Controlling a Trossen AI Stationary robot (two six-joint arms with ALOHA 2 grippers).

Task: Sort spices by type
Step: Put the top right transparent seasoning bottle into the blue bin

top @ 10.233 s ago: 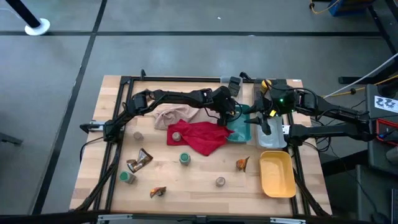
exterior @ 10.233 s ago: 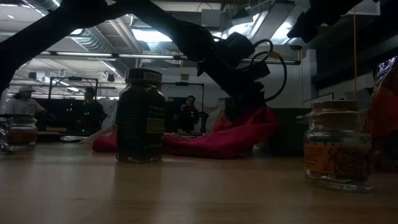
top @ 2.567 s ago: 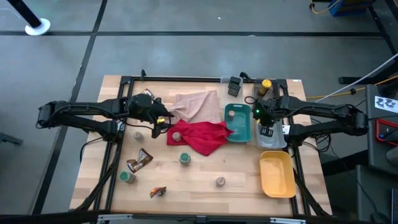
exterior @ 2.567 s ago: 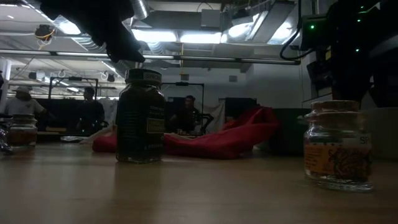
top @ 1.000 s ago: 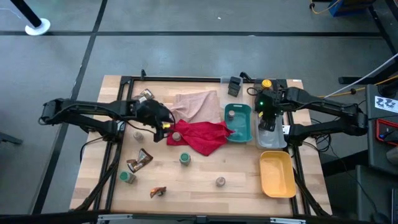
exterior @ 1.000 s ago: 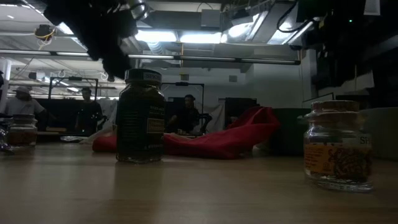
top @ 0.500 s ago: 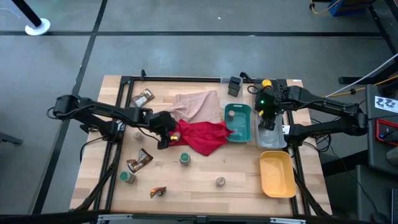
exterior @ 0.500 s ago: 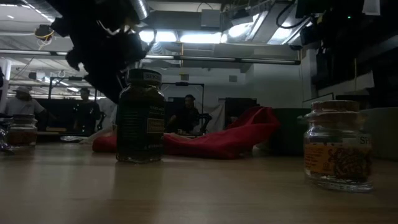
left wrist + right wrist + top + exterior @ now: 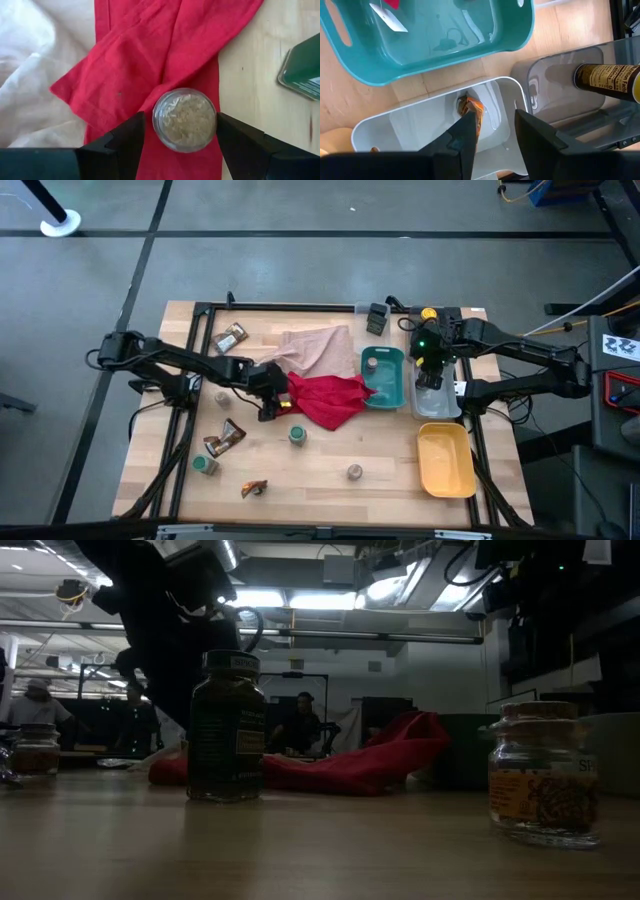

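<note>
A small round jar (image 9: 184, 119) with a clear lid stands on the left corner of the red cloth (image 9: 325, 398). My left gripper (image 9: 180, 125) hangs open over it, one finger on each side of the jar and neither touching it. My right gripper (image 9: 495, 120) is open above the clear tray (image 9: 437, 385), where an orange sachet (image 9: 472, 112) lies. More jars (image 9: 297, 436) (image 9: 205, 465) (image 9: 354, 472) (image 9: 221, 397) and sachets (image 9: 232, 337) (image 9: 224, 438) (image 9: 254, 488) are scattered on the table.
A beige cloth (image 9: 315, 348) lies behind the red one. The teal tray (image 9: 383, 375) holds a grey-lidded jar (image 9: 371, 364). A yellow tray (image 9: 445, 458) sits at the near right and a yellow-capped bottle (image 9: 428, 313) at the far right.
My left gripper has come down and moved toward the table's left and near edges. It has gone from beside the beige cloth to over the jar on the red cloth, tipping further downward. Its fingers have stayed open.
</note>
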